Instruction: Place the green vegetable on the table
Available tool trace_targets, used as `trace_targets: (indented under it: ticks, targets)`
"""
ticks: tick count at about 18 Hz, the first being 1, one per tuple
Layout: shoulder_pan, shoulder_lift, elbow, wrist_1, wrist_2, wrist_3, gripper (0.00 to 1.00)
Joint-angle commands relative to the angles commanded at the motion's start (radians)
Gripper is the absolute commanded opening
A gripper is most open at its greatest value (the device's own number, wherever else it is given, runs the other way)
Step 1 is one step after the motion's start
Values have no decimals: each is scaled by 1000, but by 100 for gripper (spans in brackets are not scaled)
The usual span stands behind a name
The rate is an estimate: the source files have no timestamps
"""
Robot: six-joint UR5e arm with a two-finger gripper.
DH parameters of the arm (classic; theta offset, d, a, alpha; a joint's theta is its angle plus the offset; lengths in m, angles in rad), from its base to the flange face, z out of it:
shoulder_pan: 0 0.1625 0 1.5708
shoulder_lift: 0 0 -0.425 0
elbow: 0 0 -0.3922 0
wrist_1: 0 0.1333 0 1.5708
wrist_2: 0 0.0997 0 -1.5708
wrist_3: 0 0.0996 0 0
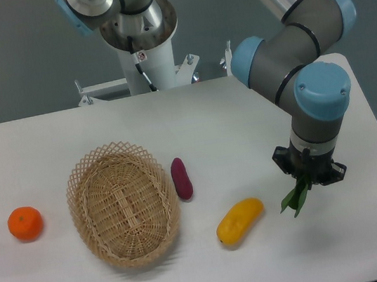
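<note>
The table [228,121] is the largest thing and fills most of the frame; it is white and smooth. Above its right part the arm [295,47] bends down from the upper right, so that the wrist points straight at the surface. The wicker basket [122,203] stands at lower left of centre, with nothing in it. To the right of it lies the yellow fruit [239,220], and the purple piece [180,178] lies just beside the basket rim. The orange [25,223] is far left, well apart from the others.

The gripper [308,173] at lower right is closed on the green vegetable [296,198], holding it by the stalk so the dark leaves hang downward. I cannot tell if the leaf tips touch the table. I judge carrying the vegetable left toward the basket is the next step.
</note>
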Motion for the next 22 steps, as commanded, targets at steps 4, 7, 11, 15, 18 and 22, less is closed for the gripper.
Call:
trace_targets:
  ticks: [4,7,11,15,18,22]
  targets:
    - [0,5,-9,8,-8,-3,23]
    - [9,61,-76,15,-18,12,23]
    - [11,143,-213,40,-38,89,23]
    - [14,216,-469,228,-38,207,24]
    - [28,262,-577,279,-37,284,25]
    - [17,313,-640,279,-35,298,27]
